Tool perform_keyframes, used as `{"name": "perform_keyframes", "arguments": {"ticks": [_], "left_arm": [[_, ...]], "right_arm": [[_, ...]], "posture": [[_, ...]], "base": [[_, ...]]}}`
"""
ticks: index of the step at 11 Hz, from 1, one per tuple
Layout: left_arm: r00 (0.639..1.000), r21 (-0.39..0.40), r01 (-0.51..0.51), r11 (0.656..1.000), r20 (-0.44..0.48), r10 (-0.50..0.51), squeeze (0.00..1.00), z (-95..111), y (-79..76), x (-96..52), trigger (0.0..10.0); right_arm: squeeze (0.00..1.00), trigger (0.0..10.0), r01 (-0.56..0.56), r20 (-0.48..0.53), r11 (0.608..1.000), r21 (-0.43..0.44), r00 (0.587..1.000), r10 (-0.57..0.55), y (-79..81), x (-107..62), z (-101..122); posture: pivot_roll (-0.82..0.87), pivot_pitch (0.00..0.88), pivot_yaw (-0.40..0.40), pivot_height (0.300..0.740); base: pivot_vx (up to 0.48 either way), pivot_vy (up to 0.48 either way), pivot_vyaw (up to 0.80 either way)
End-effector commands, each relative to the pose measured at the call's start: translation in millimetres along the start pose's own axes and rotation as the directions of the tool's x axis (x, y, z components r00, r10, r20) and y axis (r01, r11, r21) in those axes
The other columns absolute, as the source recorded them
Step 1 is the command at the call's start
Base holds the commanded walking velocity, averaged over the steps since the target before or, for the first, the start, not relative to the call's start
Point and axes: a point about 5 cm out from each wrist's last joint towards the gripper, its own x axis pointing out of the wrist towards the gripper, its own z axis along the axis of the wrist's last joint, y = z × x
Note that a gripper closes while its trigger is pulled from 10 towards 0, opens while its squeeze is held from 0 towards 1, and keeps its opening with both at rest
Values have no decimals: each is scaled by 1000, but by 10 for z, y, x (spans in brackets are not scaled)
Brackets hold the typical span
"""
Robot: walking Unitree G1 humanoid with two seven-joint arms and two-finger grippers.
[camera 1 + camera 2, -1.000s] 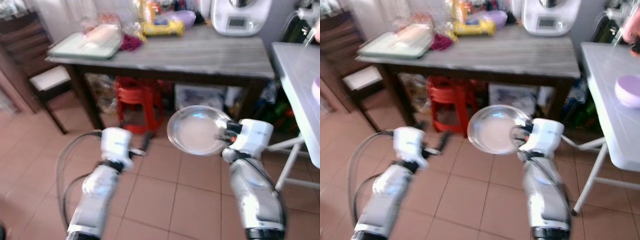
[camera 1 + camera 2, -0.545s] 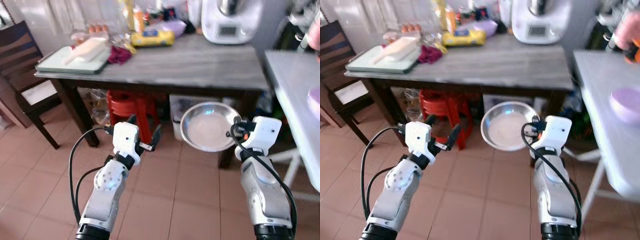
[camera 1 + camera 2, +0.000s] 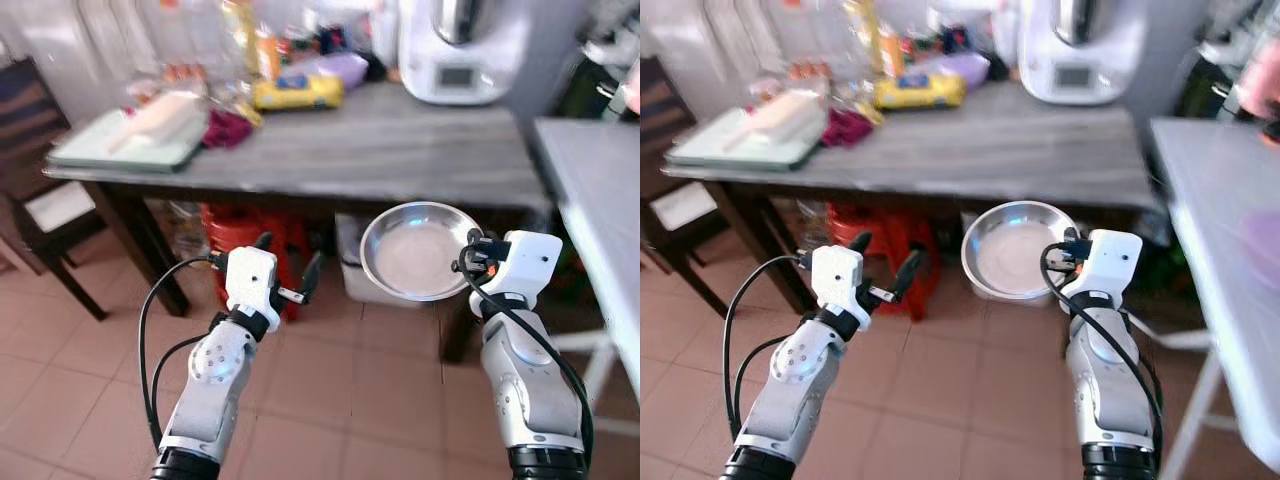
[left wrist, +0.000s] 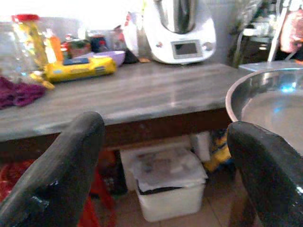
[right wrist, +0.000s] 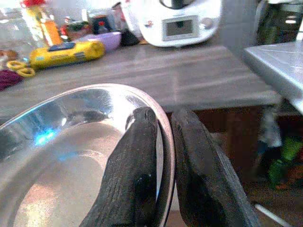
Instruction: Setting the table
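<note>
- Steel bowl [image 3: 418,250], shallow and shiny, is held up in the air over the tiled floor [image 3: 330,400], tilted so its inside faces the camera.
- Right hand [image 3: 472,250] is clamped on the bowl's rim, 1 black finger [image 5: 132,170] inside the bowl and the other outside.
- Left hand [image 3: 286,268] is raised beside it, well apart from the bowl, its 2 fingers spread wide with nothing between them.
- Beyond the hands stands a grey wooden bench [image 3: 390,135], with a red stool [image 3: 240,225] and a white bin [image 4: 168,187] underneath.
- On the far bench top sit a white kitchen machine [image 3: 455,45], a yellow packet [image 3: 295,92] and a pale tray [image 3: 125,140].
- Light grey bench [image 3: 600,190] runs along the right side.
</note>
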Motion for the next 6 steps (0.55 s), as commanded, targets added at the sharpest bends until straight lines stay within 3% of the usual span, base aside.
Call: {"name": "perform_keyframes", "arguments": {"ticks": [1, 6], "left_arm": [[1000, 32, 6, 999, 4, -6, 0, 26, 45, -11, 10000], [1000, 31, 31, 999, -2, -31, 0, 0, -12, 3, 10000]], "right_arm": [[0, 10000, -30, 20, 999, 13, 999, 29, 99, 19, 47], [0, 10000, -25, 14, 1000, 5, 1000, 25, 108, -1, 24]], "posture": [[-42, 40, 71, 740], [-55, 40, 70, 740]], "base": [[401, 0, 0], [404, 0, 0]]}}
